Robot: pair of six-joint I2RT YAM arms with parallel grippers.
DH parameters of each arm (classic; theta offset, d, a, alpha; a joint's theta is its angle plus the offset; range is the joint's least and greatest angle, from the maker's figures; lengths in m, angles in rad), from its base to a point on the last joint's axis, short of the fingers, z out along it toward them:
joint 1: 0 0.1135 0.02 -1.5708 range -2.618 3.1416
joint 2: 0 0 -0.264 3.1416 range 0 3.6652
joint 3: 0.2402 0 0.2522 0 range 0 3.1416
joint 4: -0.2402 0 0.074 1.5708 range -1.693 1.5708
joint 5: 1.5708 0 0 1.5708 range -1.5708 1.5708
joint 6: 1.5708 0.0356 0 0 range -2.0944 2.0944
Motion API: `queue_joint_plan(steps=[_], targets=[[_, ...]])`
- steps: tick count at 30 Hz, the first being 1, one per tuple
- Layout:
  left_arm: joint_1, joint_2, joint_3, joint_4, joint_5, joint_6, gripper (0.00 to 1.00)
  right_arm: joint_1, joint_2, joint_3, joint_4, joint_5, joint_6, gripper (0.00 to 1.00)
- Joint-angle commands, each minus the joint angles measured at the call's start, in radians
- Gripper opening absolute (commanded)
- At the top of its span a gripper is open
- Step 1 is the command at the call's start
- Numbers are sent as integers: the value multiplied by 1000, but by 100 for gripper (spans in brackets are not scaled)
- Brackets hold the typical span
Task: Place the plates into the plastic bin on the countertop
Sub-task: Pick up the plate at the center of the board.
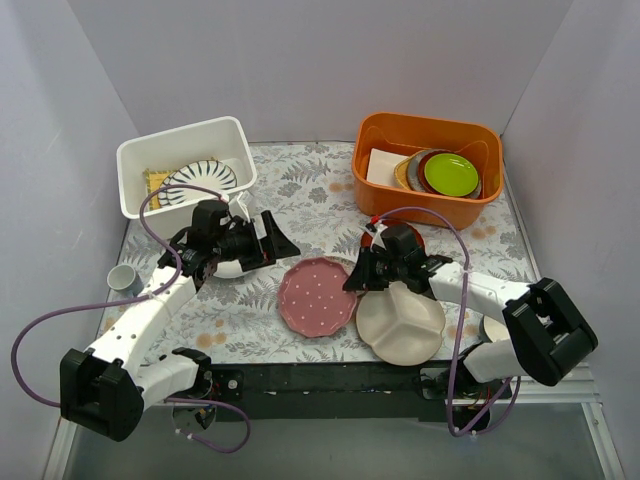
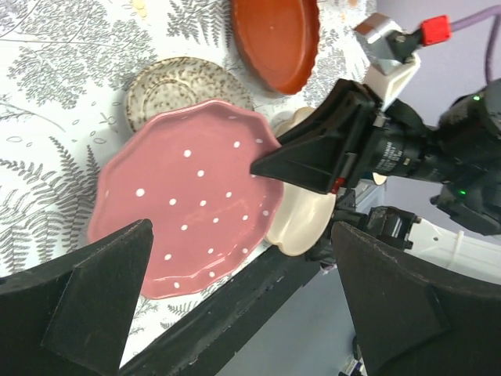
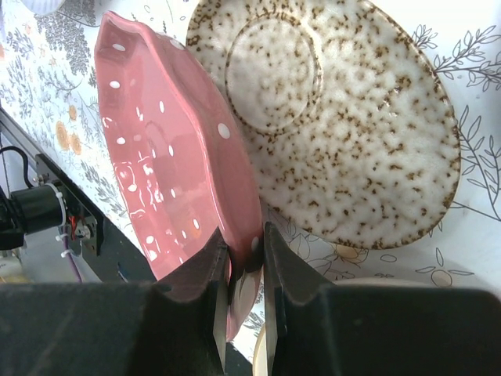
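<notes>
Pink dotted scalloped plate point(image 1: 315, 297): round, so I read no long axis. It is held tilted mid-table above the fern-printed countertop point(image 1: 300, 195), right rim beside the cream divided plate point(image 1: 400, 322).
Right gripper point(image 3: 245, 249): closed narrow on the pink rim, one finger on each face. The arm reaches low and leftward.
Speckled beige plate point(image 3: 337, 125): flat, just beyond the pink one.
Left gripper point(image 1: 283, 240): spread wide and holding nothing. It points right toward the pink plate, and the forearm rises from the near-left base.
White rectangular plastic bin point(image 1: 180, 132): far left, long side across the table, with a black-striped white plate point(image 1: 200, 180) inside.
</notes>
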Motion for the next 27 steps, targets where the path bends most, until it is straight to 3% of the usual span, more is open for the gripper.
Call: queue_joint_plan(steps=[1,15,20,27], targets=[[2,-24,-7,-37,-49,21,98,-9,-80,53,71,-61,28,1],[2,-177,-168,67,-46,-118,98,-19,-265,63,7,-21,60,1],[2,-198,-194,84,-53,-150,98,-53,-246,149,-79,-42,-7,1],[0,-243,-231,113,-56,-157,98,-94,-305,109,-67,-54,6,1]])
